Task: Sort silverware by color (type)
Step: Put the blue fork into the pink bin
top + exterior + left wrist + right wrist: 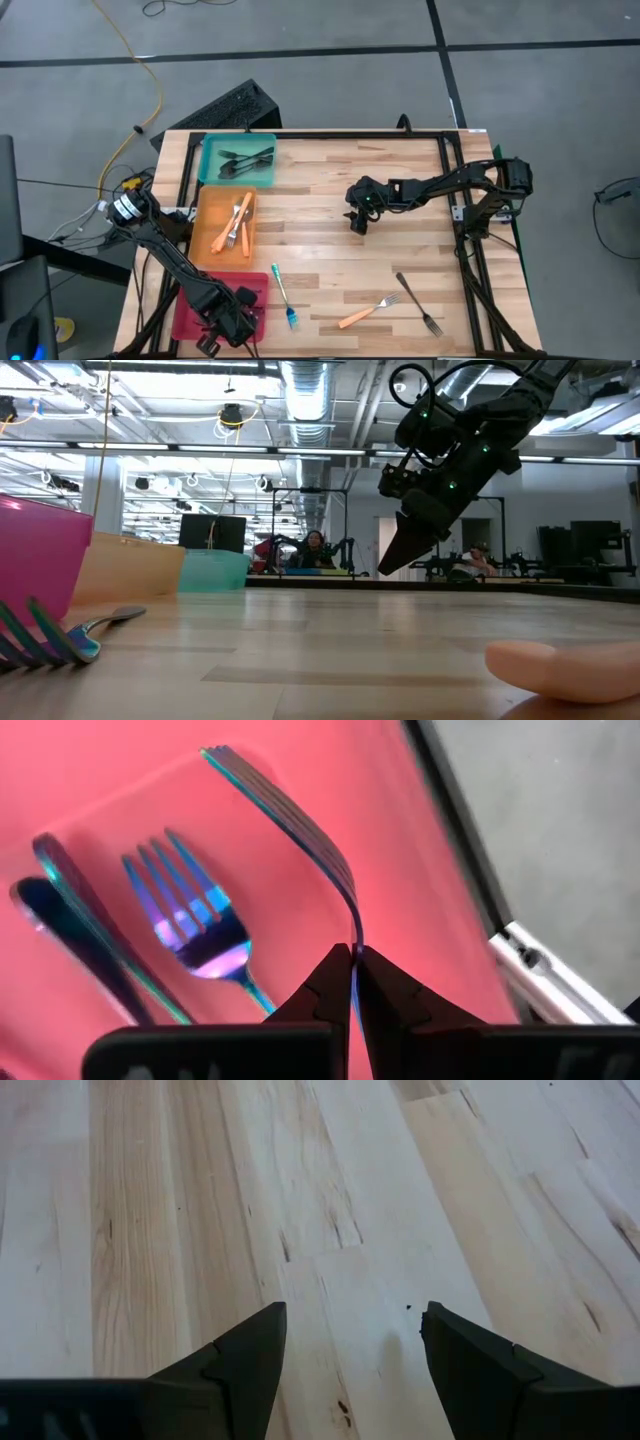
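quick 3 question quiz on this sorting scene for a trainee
1. True or false: the right gripper holds a fork.
2. What does the left gripper pinch, and over which tray?
3. How many forks lie loose on the table: A two, B three, C five?

Key
1. False: it is open over bare wood.
2. A blue fork, over the pink tray.
3. B: blue loose fork, orange fork, dark fork.

Your forks are lying partly sorted, with three loose on the table.

You're seeing dark forks (243,161) lying in the far-left teal tray, orange ones (236,223) in the orange tray, iridescent blue ones (195,925) in the pink tray; a teal-handled fork (283,297), an orange-handled fork (368,310) and a dark fork (418,303) are resting near.
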Action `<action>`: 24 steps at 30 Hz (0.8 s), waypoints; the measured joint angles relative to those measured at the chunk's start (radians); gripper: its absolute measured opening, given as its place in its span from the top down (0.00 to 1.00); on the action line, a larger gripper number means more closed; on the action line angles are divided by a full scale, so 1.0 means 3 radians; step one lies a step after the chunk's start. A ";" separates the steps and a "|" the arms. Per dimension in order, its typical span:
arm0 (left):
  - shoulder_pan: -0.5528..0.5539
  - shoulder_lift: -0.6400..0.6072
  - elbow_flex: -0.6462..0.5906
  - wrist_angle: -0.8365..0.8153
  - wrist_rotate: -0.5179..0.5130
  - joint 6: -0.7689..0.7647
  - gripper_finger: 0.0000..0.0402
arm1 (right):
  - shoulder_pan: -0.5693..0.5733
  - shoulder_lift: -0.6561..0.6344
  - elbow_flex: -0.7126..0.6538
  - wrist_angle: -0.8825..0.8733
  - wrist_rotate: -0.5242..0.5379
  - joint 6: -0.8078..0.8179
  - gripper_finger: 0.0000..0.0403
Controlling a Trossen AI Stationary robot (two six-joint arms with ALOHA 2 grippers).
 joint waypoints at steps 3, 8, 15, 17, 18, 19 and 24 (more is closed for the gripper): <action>0.0003 0.0000 -0.0019 0.0007 -0.0004 0.0021 1.00 | 0.0001 0.0000 0.0000 0.0000 0.0000 0.0001 0.37; 0.0003 0.0000 -0.0036 0.0019 -0.0056 0.0134 1.00 | 0.0001 0.0000 0.0000 0.0001 0.0000 0.0001 0.37; 0.0003 0.0111 -0.0036 0.0059 0.0013 0.0226 1.00 | 0.0001 0.0000 -0.0001 -0.0001 0.0000 0.0004 0.37; 0.0006 0.0157 -0.0036 0.0069 0.0063 0.0233 1.00 | 0.0001 0.0001 -0.0001 -0.0002 0.0000 0.0003 0.37; 0.0006 0.0164 -0.0036 0.0059 0.0059 0.0240 1.00 | 0.0001 0.0001 -0.0001 -0.0002 0.0000 0.0003 0.37; 0.0006 0.0165 -0.0036 0.0050 0.0041 0.0251 1.00 | 0.0001 0.0001 -0.0001 0.0000 0.0000 0.0003 0.37; 0.0036 0.0165 -0.0036 0.0037 -0.0032 0.0260 1.00 | 0.0001 0.0001 -0.0001 -0.0002 0.0000 0.0004 0.37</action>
